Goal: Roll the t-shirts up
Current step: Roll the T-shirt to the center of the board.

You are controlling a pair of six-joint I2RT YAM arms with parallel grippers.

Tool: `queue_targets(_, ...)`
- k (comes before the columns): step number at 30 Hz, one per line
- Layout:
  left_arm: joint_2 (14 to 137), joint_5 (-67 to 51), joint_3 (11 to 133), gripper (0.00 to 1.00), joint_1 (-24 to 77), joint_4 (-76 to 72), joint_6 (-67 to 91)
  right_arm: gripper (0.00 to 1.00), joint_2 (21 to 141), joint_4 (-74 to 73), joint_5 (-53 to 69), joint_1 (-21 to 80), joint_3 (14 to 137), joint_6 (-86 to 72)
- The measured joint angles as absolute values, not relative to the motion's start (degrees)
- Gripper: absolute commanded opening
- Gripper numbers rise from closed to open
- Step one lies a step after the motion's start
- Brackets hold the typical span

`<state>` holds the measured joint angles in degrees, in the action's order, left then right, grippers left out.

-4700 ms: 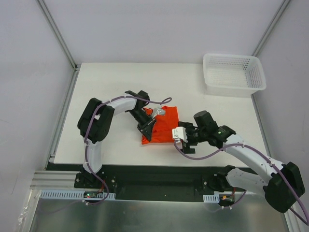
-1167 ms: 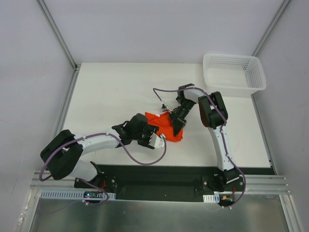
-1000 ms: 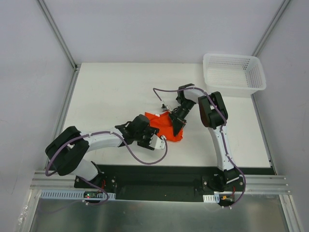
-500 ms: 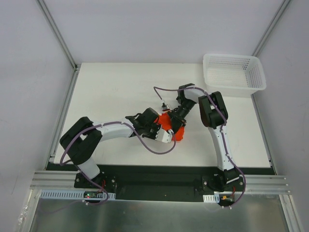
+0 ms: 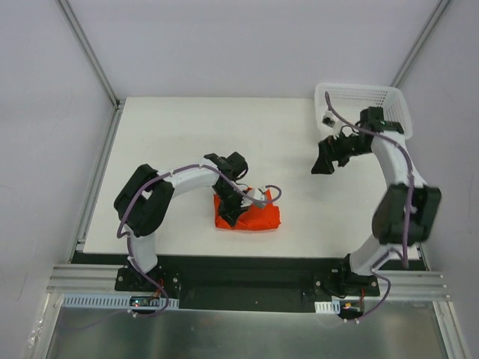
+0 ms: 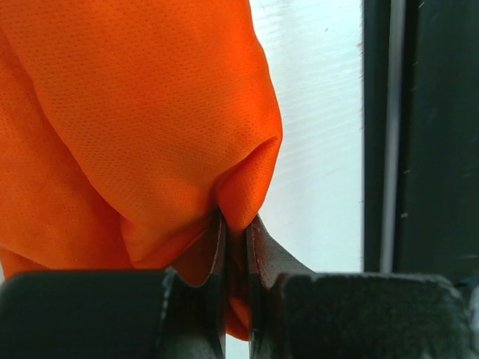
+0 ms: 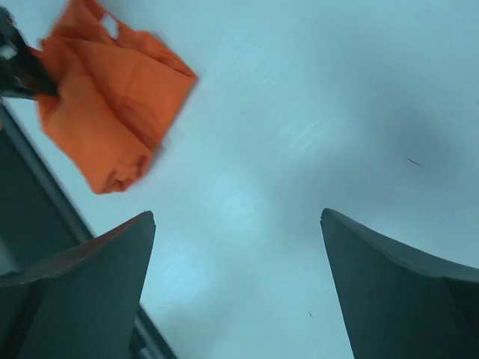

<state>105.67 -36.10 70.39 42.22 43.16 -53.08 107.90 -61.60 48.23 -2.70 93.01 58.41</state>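
Pinching a fold of the orange t-shirt [image 5: 258,218], the left tool [image 6: 236,224] sat toward six o'clock on the tabletop [image 5: 179,134]; the right tool [image 5: 323,160] hung spread wide at two o'clock, near the basket [image 5: 399,120].

No legible text, labels, numbers (all three views)

The t-shirt [image 6: 142,112] runs off my left wrist view's top and left edges, and part of its fold is hidden inside my left gripper [image 6: 236,228]. My right wrist view blurs it.
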Motion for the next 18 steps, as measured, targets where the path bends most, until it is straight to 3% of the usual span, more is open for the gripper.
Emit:
queue_targets(3,107.83,-40.03,72.07,0.0,40.75,45.8,-49.8,0.96,83.85,-45.54,41.19,-1.61,72.51,54.41)
queue_targets(6,109.38,-43.31,73.06,0.0,39.16,47.09,-46.83,0.96,65.56,-35.59,38.26,6.83,58.72,54.15)
queue_targets(18,110.21,-49.17,73.36,0.0,34.09,48.4,-41.52,0.96,55.59,-29.26,33.78,35.05,36.67,66.72)
